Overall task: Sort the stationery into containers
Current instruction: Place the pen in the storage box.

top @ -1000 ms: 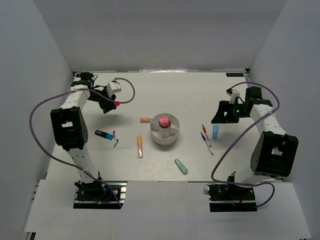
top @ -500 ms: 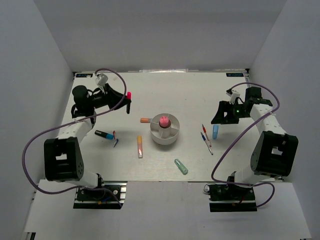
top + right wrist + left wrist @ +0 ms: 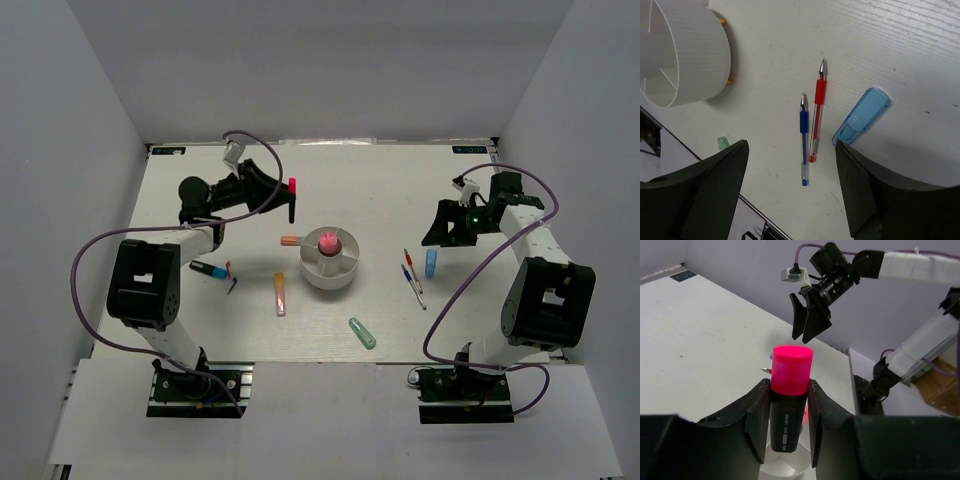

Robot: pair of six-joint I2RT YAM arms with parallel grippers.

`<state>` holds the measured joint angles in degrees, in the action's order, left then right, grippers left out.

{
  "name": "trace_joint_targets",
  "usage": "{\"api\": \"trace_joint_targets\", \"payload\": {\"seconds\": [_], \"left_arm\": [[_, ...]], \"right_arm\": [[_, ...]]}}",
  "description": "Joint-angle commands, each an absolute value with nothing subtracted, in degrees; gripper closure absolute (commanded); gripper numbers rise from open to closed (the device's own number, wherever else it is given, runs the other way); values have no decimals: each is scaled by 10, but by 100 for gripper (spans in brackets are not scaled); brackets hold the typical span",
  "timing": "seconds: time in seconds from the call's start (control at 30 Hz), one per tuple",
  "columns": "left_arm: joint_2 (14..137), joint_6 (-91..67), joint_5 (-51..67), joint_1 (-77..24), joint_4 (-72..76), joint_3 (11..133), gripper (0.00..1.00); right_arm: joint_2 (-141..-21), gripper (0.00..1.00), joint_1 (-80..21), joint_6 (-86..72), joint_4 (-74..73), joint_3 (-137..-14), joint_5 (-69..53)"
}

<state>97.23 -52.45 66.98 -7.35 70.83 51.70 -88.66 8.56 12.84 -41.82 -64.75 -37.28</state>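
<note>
My left gripper (image 3: 283, 198) is shut on a black highlighter with a pink cap (image 3: 292, 187) and holds it upright in the air, up-left of the round white cup (image 3: 331, 272). In the left wrist view the highlighter (image 3: 791, 365) stands between my fingers (image 3: 757, 410) with the cup (image 3: 782, 471) below. A pink highlighter (image 3: 328, 241) stands in the cup's central well. My right gripper (image 3: 441, 228) is open and empty above a red pen (image 3: 817, 117), a blue pen (image 3: 803, 137) and a blue highlighter (image 3: 861, 116).
An orange marker (image 3: 290, 240) lies against the cup's left side. An orange-pink highlighter (image 3: 280, 293), a black-and-blue highlighter (image 3: 208, 269) and thin pens (image 3: 230, 278) lie to the left. A mint-green highlighter (image 3: 362, 333) lies near the front edge.
My left arm has swung right from the table's far-left side toward the cup, carrying the pink-capped highlighter. The right arm has not moved.
</note>
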Motion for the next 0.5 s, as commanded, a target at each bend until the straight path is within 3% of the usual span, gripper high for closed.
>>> {"api": "trace_joint_targets", "payload": {"seconds": [0.0, 0.2, 0.47], "left_arm": [[969, -438, 651, -97, 666, 539, 100], [971, -288, 635, -127, 491, 544, 100], [1044, -422, 642, -150, 643, 545, 100]], "right_arm": [[-890, 24, 84, 127, -417, -664, -381], [-892, 24, 85, 133, -419, -666, -380], [-892, 24, 84, 132, -417, -657, -382]]}}
